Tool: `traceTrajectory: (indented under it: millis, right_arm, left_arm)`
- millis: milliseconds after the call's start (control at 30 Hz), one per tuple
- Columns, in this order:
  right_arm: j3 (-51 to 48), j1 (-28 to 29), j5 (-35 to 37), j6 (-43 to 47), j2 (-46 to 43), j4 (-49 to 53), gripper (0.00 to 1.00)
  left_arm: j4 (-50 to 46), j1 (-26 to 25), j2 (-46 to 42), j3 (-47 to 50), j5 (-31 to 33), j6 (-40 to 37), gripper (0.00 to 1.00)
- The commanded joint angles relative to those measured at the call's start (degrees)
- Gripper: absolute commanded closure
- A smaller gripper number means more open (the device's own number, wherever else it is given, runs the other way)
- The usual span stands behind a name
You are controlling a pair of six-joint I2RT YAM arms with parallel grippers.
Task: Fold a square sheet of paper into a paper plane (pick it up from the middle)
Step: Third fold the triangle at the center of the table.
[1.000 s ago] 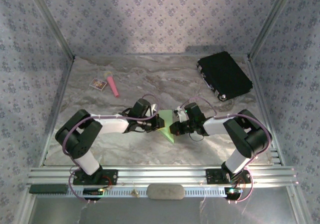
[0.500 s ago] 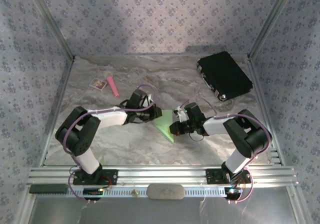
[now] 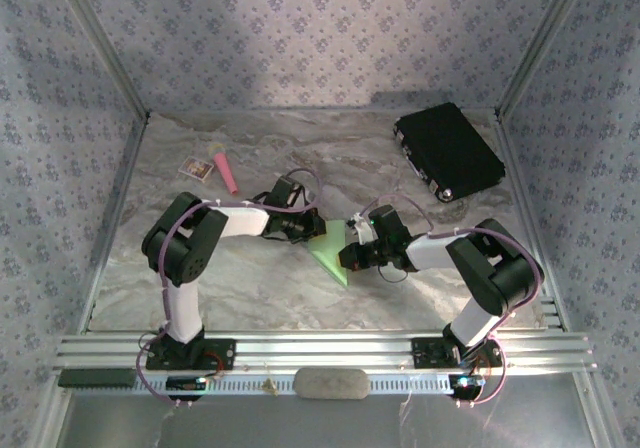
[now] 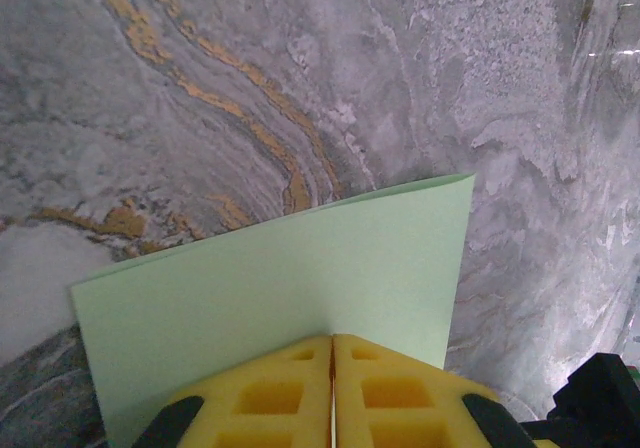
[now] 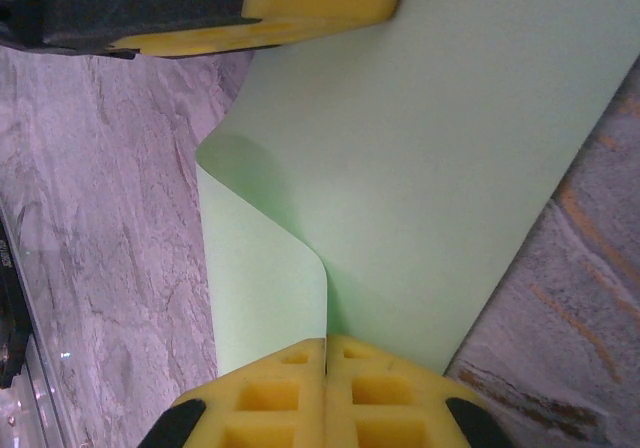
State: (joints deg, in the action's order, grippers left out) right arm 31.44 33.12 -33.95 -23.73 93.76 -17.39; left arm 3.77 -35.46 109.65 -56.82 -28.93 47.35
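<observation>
The sheet of paper (image 3: 329, 252) is held near the middle of the table (image 3: 240, 288), between the two arms. The left gripper (image 4: 332, 343) is closed on one edge of it, jaws pressed together with the paper pinched between them. The right gripper (image 5: 326, 346) is clamped in the same way on another edge. Whether any part of the sheet rests on the table cannot be told.

With both edges gripped, the sheet could be torn if the arms are drawn apart, or buckled if they are pushed together. Only a narrow strip is caught in each grip, so an edge could also be pulled free by a twist. If the loose curl is flattened where it lies, a crooked crease is likely to be set.

The paper is seen as thin, plain and lime-green. From above it reads as a wedge with its point toward the near edge. By the right gripper one layer is rolled over in a soft bend, not pressed sharp.
</observation>
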Motion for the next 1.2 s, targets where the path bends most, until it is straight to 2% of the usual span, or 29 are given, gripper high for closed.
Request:
traceTrajectory:
  millis: [0, 467, 867, 1167]
  right_arm:
    - [1.62, -0.24, 1.79, 1.22, 0.5, 1.08, 0.99]
    - [1.5, -0.64, 1.57, 1.09, 0.71, 0.8, 0.99]
    - [-0.42, 0.25, -0.15, 0.17, -2.88, 1.39, 0.99]
    - [1.14, 0.36, -0.04, 0.43, 0.28, 1.25, 0.99]
  left_arm:
    - [-3.86, -0.27, 1.67, -1.01, 0.04, -2.22, 0.92]
    - [-3.86, -0.22, 1.49, -1.1, -0.09, -2.24, 0.92]
    - [-4.22, -0.21, 0.99, -1.4, -0.17, -2.4, 0.92]
    - [-4.12, -0.27, 0.59, -1.26, -0.25, -2.42, 0.92]
